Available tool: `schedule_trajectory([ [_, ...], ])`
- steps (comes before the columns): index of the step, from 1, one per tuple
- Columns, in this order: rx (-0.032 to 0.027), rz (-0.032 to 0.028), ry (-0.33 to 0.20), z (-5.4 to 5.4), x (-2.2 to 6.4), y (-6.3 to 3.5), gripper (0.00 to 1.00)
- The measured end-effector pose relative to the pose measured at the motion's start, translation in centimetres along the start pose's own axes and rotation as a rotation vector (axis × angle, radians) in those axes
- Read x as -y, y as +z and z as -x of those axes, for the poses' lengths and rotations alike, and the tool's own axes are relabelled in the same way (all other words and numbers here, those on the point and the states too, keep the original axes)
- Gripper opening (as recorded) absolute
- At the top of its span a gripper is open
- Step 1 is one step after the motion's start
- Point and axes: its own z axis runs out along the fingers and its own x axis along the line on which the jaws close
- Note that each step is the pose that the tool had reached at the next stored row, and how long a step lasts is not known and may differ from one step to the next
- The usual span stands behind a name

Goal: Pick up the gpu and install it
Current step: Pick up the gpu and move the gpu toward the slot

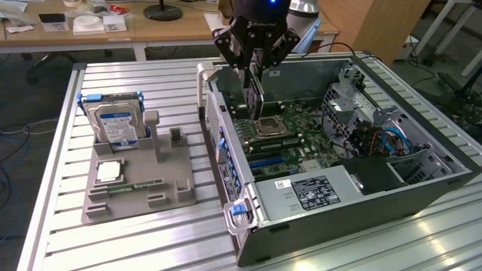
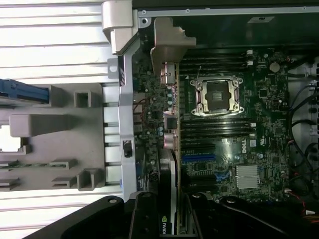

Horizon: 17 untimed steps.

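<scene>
My gripper (image 1: 254, 66) hangs over the open computer case (image 1: 421, 189), shut on the gpu (image 1: 256, 93). The gpu is a thin dark card held on edge, its lower edge still well above the motherboard (image 1: 297, 149) beside the CPU socket (image 1: 269, 127). In the wrist view the gpu (image 2: 171, 149) appears edge-on between the gripper (image 2: 172, 221) fingers, with its metal end bracket (image 2: 172, 42) toward the case's rear wall. It runs alongside the CPU socket (image 2: 218, 94) and the memory slots, above the board.
A grey parts holder (image 1: 135, 186) stands on the slatted table at the exterior view's left. It carries a silver hard drive with a blue label (image 1: 117, 121) and a small green memory stick (image 1: 135, 185). Cables and drive bays (image 1: 376, 138) fill the case's right side.
</scene>
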Motion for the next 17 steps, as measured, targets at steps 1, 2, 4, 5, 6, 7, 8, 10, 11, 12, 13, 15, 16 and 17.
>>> schedule_trajectory([
  [1, 0.0000, 0.0000, 0.000, 0.2, -0.01, 0.00, 0.27],
  [2, 0.0000, 0.0000, 0.000, 0.3, -0.03, 0.01, 0.27],
  [4, 0.0000, 0.0001, 0.000, 0.6, -0.05, 0.02, 0.27],
  [5, 0.0000, 0.0000, 0.000, 0.8, -0.07, 0.02, 0.27],
  [6, 0.0000, 0.0000, 0.000, 0.9, -0.08, 0.02, 0.27],
  [7, 0.0000, 0.0000, 0.000, 1.0, -0.09, 0.03, 0.27],
  [8, 0.0000, 0.0000, 0.000, 1.1, -0.10, 0.03, 0.27],
  [10, 0.0000, -0.0001, 0.000, 1.2, -0.10, 0.03, 0.27],
  [11, 0.0000, 0.0000, 0.000, 1.2, -0.10, 0.03, 0.27],
  [12, 0.0000, 0.0000, 0.000, 1.2, -0.10, 0.03, 0.27],
  [13, 0.0000, 0.0000, 0.000, 1.3, -0.11, 0.03, 0.27],
  [15, 0.0000, 0.0000, 0.000, 1.3, -0.11, 0.03, 0.27],
  [16, 0.0000, 0.0000, 0.000, 1.3, -0.11, 0.03, 0.27],
  [17, 0.0000, 0.0000, 0.000, 1.3, -0.11, 0.03, 0.27],
])
